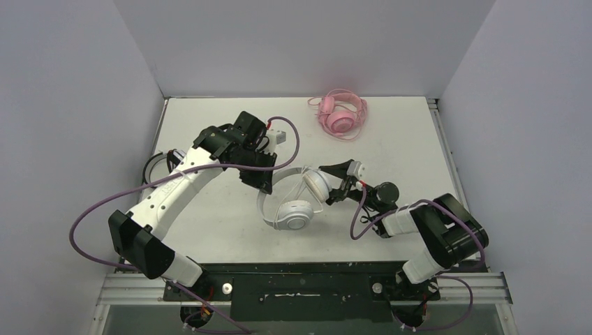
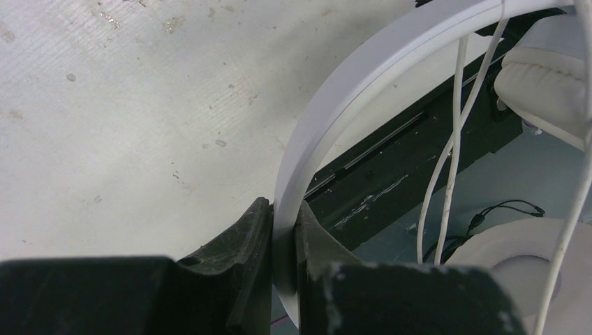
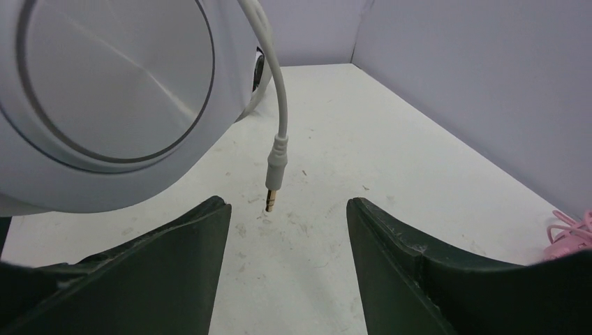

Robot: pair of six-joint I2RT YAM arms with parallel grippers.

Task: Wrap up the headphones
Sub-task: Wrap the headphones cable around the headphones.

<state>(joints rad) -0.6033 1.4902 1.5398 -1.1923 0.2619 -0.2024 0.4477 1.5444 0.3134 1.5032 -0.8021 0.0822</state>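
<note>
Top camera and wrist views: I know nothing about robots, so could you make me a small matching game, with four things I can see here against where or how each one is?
Things:
1. left gripper
2. right gripper
3. pink headphones
4. white cable's plug

Place or state:
A. lying at the far side of the table, apart from both arms
B. open, gripping nothing
C. dangling beside a white ear cup
D. shut on the white headband

Pairs: 1-D, 2-B, 3-A, 4-C
</note>
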